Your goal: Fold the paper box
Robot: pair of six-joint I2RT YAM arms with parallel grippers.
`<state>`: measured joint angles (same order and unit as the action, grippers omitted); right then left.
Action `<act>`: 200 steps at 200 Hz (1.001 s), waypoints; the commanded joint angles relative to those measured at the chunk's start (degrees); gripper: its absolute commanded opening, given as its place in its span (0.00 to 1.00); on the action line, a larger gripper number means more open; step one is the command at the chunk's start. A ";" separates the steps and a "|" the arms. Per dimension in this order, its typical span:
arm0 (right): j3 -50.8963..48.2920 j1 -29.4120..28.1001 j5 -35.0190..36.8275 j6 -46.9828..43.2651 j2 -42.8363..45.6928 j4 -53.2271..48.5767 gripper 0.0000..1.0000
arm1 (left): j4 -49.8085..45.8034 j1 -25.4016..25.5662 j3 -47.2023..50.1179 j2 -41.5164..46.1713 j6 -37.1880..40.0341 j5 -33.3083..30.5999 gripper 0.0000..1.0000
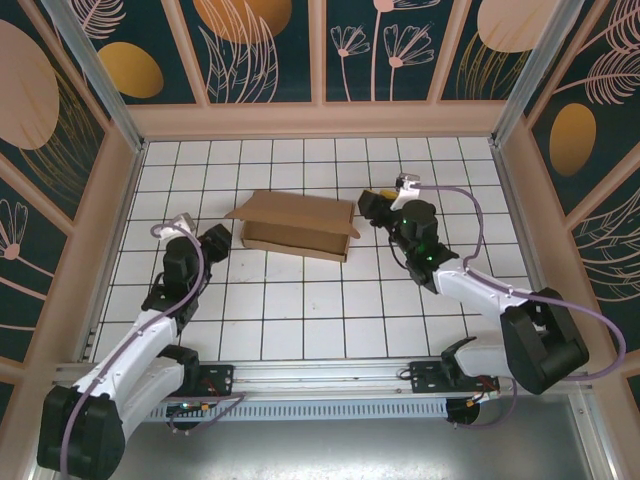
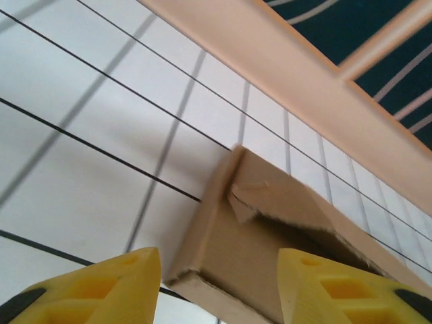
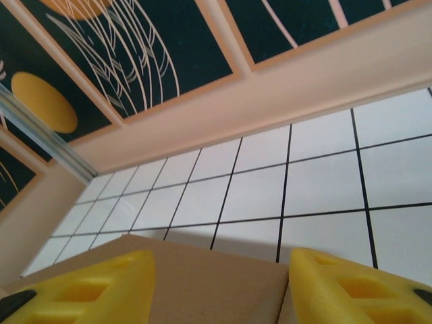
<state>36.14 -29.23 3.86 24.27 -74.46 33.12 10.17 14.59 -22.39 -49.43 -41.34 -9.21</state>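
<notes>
My left gripper (image 1: 218, 242) and right gripper (image 1: 370, 206), fingers spread on both, flank the box (image 1: 297, 225), a shallow open carton lying mid-table (image 1: 300, 320), one at each end.

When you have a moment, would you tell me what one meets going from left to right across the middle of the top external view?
left end effector → paper box → right end effector
</notes>
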 commanded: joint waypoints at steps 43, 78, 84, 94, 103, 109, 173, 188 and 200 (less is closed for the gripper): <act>8.24 1.45 -10.92 -2.71 -5.14 -10.05 0.57 | -11.77 0.10 -25.62 -14.72 16.18 -4.84 0.54; 13.23 1.36 -12.49 -3.83 -11.28 -17.12 0.57 | -16.35 0.09 -39.19 -33.50 23.34 3.98 0.55; 14.00 1.29 -12.39 -4.03 -12.28 -18.36 0.57 | -16.75 0.06 -40.35 -36.07 23.27 5.09 0.55; 14.88 1.20 -12.46 -4.59 -13.74 -19.76 0.57 | -17.19 0.15 -41.19 -39.72 22.50 6.96 0.55; 15.24 0.98 -12.44 -5.70 -15.05 -20.57 0.58 | -17.21 0.12 -41.14 -41.97 21.50 8.13 0.55; 15.36 0.93 -12.23 -6.40 -16.18 -21.14 0.58 | -16.91 0.09 -40.55 -42.90 21.00 8.36 0.56; 15.59 1.12 -8.25 -8.51 -22.17 -25.31 0.60 | -14.31 0.08 -34.01 -45.98 17.69 8.48 0.58; 16.53 1.11 -7.97 -8.64 -23.11 -26.32 0.60 | -13.53 0.10 -32.58 -46.65 16.79 9.28 0.58; 17.07 1.11 -7.73 -8.29 -23.69 -27.11 0.61 | -13.25 0.10 -31.75 -47.29 16.65 9.58 0.58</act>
<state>51.24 -28.12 -5.85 17.06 -96.20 9.23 -3.73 14.59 -56.51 -94.83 -23.05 -1.50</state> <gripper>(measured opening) 0.603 0.580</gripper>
